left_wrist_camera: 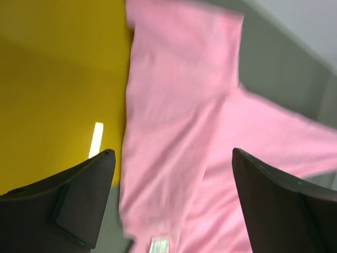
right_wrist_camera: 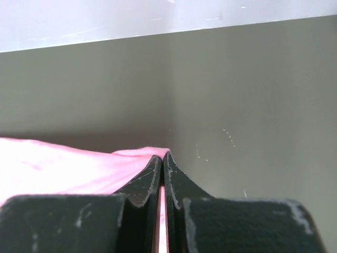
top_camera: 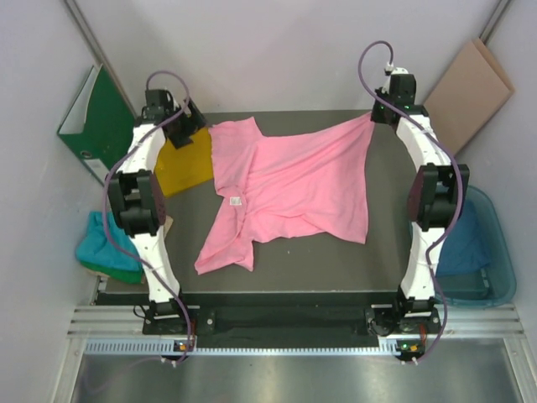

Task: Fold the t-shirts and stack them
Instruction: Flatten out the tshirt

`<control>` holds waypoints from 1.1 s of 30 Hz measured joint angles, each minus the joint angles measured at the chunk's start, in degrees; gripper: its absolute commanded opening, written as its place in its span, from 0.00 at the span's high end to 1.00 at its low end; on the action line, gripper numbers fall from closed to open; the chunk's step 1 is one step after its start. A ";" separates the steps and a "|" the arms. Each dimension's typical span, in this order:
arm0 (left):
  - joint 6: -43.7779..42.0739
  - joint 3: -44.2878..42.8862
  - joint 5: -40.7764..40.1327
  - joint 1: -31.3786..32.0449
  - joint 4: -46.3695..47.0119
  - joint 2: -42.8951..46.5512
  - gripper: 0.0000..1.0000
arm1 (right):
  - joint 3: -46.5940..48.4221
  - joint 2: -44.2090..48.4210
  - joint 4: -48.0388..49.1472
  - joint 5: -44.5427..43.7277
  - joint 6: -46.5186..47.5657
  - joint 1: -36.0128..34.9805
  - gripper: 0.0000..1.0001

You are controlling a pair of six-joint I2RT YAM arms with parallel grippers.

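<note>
A bright pink t-shirt [top_camera: 285,189] lies crumpled and half spread on the dark table [top_camera: 277,273]; its white neck label faces up. My right gripper [right_wrist_camera: 164,154] is shut on a far right corner of the pink shirt [right_wrist_camera: 63,171] and holds it at the table's back right [top_camera: 375,113]. My left gripper [left_wrist_camera: 171,158] is open and empty, hovering over the shirt's far left sleeve [left_wrist_camera: 179,105], next to the yellow sheet [left_wrist_camera: 52,79]. A teal and green shirt pile [top_camera: 105,248] lies at the left. A dark blue shirt [top_camera: 464,243] lies in the bin.
A yellow sheet [top_camera: 183,164] lies at the table's back left under my left arm. A green binder [top_camera: 101,117] leans on the left wall. A brown board [top_camera: 470,88] leans at the back right. A clear blue bin [top_camera: 495,269] stands at the right.
</note>
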State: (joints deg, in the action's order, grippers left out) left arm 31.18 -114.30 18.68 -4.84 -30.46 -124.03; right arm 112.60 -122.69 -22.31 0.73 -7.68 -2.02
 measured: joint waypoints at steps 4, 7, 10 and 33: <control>-0.28 16.59 1.68 1.27 -0.22 9.01 0.09 | 0.00 -0.07 0.00 1.16 -0.46 1.55 1.00; -0.74 26.88 2.38 3.08 -0.02 14.88 0.09 | 0.00 -0.11 0.02 1.81 -0.68 2.91 1.00; -0.83 35.17 3.10 4.72 0.15 19.06 0.10 | 0.00 -0.11 0.04 2.23 -1.05 3.52 1.00; 7.15 41.90 5.84 9.16 13.79 11.34 0.73 | -0.96 -0.63 1.33 5.62 -2.58 3.67 1.00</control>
State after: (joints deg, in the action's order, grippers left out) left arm 38.33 -72.40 24.51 4.32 -16.67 -112.68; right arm 111.63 -123.33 -20.97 6.35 -10.26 1.65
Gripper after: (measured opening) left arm 0.550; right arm 0.007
